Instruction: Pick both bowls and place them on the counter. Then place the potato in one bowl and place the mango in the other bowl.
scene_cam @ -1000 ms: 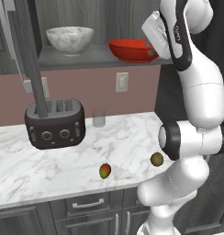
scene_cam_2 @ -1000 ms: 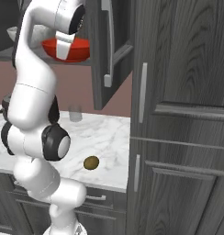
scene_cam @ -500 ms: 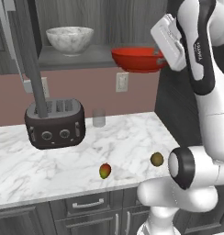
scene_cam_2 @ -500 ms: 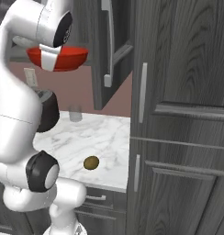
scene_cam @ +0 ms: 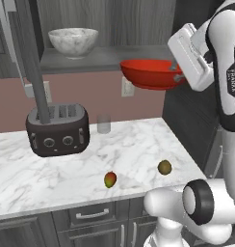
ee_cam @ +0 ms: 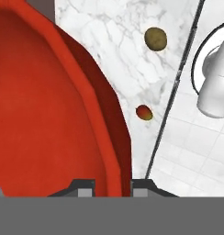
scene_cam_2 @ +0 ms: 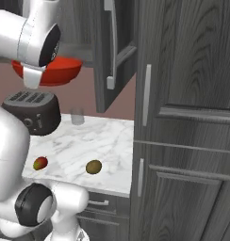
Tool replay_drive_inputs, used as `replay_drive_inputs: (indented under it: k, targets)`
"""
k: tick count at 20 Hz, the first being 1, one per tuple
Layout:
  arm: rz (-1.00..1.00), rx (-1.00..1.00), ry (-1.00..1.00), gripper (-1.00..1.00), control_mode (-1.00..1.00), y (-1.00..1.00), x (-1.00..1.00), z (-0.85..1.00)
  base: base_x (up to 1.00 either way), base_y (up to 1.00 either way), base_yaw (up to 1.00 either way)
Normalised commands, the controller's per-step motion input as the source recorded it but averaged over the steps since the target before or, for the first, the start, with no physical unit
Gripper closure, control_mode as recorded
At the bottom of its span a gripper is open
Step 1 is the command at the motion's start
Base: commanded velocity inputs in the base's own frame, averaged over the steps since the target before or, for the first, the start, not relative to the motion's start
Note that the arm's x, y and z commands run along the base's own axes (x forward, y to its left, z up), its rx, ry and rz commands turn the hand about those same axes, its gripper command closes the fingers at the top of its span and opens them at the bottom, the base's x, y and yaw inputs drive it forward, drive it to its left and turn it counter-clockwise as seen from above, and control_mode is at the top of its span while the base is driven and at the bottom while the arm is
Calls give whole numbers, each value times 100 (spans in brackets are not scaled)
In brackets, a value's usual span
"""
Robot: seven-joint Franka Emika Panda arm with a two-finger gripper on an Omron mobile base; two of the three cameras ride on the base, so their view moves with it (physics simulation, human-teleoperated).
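Note:
My gripper (scene_cam: 177, 77) is shut on the right rim of the glossy red bowl (scene_cam: 148, 73), holding it in the air in front of the dark shelf and above the counter (scene_cam: 134, 149). In the hand view the rim of the red bowl (ee_cam: 45, 114) runs between my fingertips (ee_cam: 85, 186). The white-grey marbled bowl (scene_cam: 72, 41) stands on the shelf at the upper left. On the counter near its front edge lie the mango (scene_cam: 110, 179) and, to its right, the potato (scene_cam: 164, 167). Both show to the right of the bowl in the hand view: potato (ee_cam: 156, 39), mango (ee_cam: 144, 112).
A dark toaster (scene_cam: 57, 129) sits on the left of the counter, with a small glass (scene_cam: 104, 124) beside it at the wall. An open cabinet door (scene_cam_2: 112, 47) hangs right of the bowl, and tall dark cabinets (scene_cam_2: 187, 117) bound the counter's right end.
The red bowl has come off the shelf, moving outward and down with my gripper. The marbled bowl, fruit and toaster have not moved.

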Motion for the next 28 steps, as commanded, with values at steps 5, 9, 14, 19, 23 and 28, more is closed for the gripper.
replay_drive_inputs:
  k: [5,9,14,19,23,28]
  targets:
    - [0,2,1,100,-100,3,-74,-3,0,0,0]
    - [0,1,1,100,-100,5,-62,-19,0,0,0]
    - [0,0,0,100,-100,6,-60,-29,0,0,0]
    - [0,0,3,100,-100,8,-45,-35,0,0,0]
    - [0,0,11,100,-100,8,0,-59,0,0,0]
    - [0,-1,12,100,-100,10,47,-61,0,0,0]
